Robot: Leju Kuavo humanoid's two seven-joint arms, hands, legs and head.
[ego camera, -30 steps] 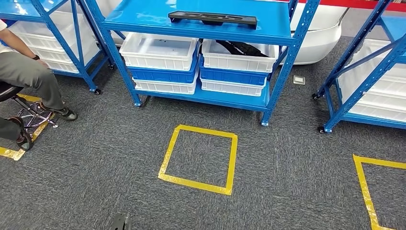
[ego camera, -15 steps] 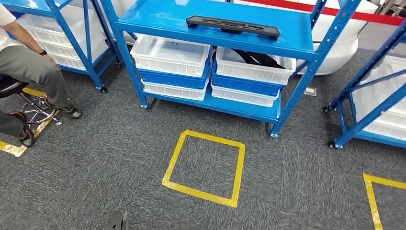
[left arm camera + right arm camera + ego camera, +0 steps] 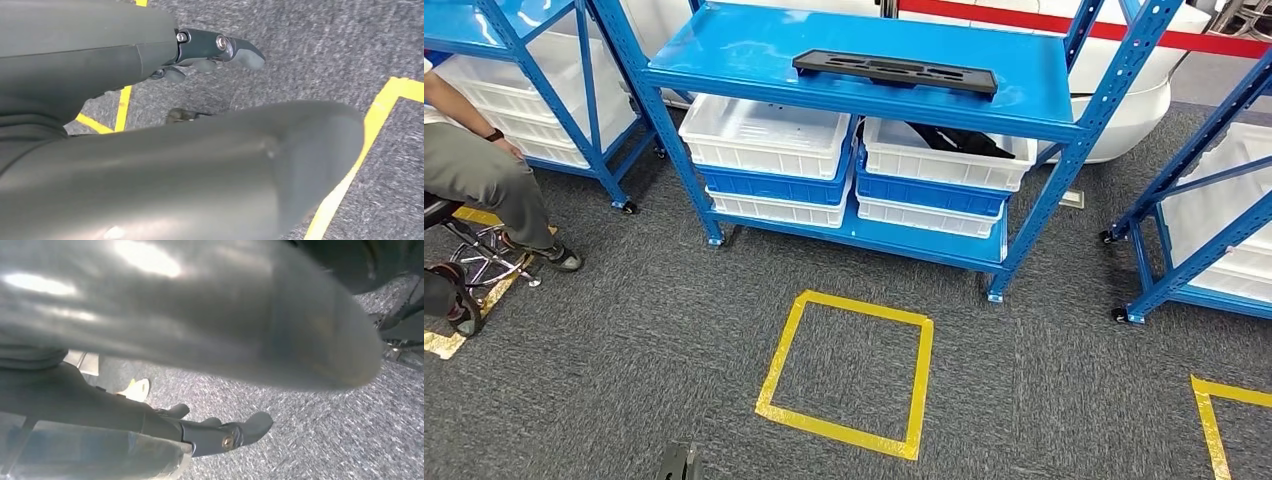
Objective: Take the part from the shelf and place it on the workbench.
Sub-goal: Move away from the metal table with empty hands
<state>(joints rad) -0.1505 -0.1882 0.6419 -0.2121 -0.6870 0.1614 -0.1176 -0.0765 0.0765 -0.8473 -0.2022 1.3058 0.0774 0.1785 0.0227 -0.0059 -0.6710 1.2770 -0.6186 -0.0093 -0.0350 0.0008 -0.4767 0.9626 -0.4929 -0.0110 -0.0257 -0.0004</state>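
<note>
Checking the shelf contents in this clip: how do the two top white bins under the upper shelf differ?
The left white bin looks empty, its pale floor showing; the right white bin holds dark parts. The black part on the blue shelf above lies mostly over the right bin, less over the left. Both are white, rectangular, and stacked on a blue bin and another white one.

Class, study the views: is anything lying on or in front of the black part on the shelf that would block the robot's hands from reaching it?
Nothing visible does. The black part lies alone on the blue shelf, its front edge unobstructed. Both hands hang over the carpet, the left hand and right hand holding nothing.
</note>
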